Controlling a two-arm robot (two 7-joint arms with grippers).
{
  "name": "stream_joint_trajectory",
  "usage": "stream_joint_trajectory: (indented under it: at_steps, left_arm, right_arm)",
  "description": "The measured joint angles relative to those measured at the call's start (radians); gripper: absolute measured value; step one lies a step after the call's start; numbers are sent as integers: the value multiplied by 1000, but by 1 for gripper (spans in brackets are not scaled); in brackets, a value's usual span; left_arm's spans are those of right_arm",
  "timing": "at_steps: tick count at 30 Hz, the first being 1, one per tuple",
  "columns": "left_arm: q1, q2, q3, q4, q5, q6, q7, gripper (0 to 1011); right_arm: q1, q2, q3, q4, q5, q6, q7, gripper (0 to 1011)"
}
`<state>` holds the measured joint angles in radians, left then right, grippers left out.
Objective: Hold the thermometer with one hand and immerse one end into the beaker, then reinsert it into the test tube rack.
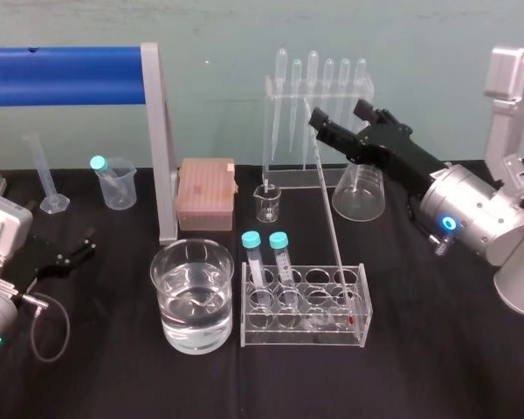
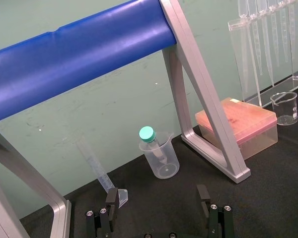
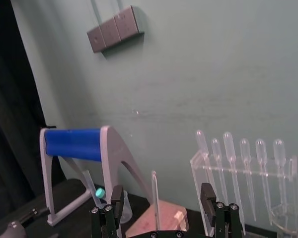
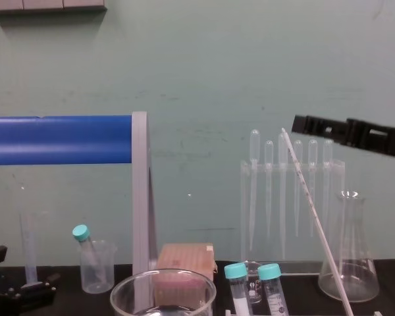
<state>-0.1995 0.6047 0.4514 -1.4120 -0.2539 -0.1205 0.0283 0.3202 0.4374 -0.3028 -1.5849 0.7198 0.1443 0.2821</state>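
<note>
Near the right hand (image 1: 337, 112) — thin glass thermometer (image 1: 330, 218), tilted.

Even diffuse light, soft shadows, small glints on the beaker (image 1: 170, 292)

Blue bar (image 1: 61, 76), teal tube caps (image 1: 251, 238), pinkish tip box (image 1: 206, 194), black table (image 1: 437, 367), white red-tipped thermometer (image 1: 329, 223)

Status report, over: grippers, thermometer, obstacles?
Right gripper at top of thermometer, jaws open. It leans in rack, ungripped. Capped tubes between it and beaker. Left gripper parked, jaws open.
</note>
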Motion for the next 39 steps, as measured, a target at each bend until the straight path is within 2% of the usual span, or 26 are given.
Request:
stream_joint_trajectory:
  at_steps: [5, 11, 20, 27, 39]
  left_arm:
    - [0, 0, 0, 0, 0, 0, 0, 1008]
    - [0, 0, 0, 0, 0, 0, 0, 1008]
    - [0, 0, 0, 0, 0, 0, 0, 1008]
    - [0, 0, 0, 0, 0, 0, 0, 1008]
    - [0, 0, 0, 0, 0, 0, 0, 1008]
  right_arm:
    - [30, -14, -13, 56, -2, 16, 11, 1000]
    - [53, -20, -32, 91, 8, 47, 24, 1000]
    - [70, -18, -61, 108, 6, 74, 32, 1000]
    - [86, -8, -84, 113, -14, 89, 32, 1000]
    - [98, -2, -97, 122, -33, 101, 39, 1000]
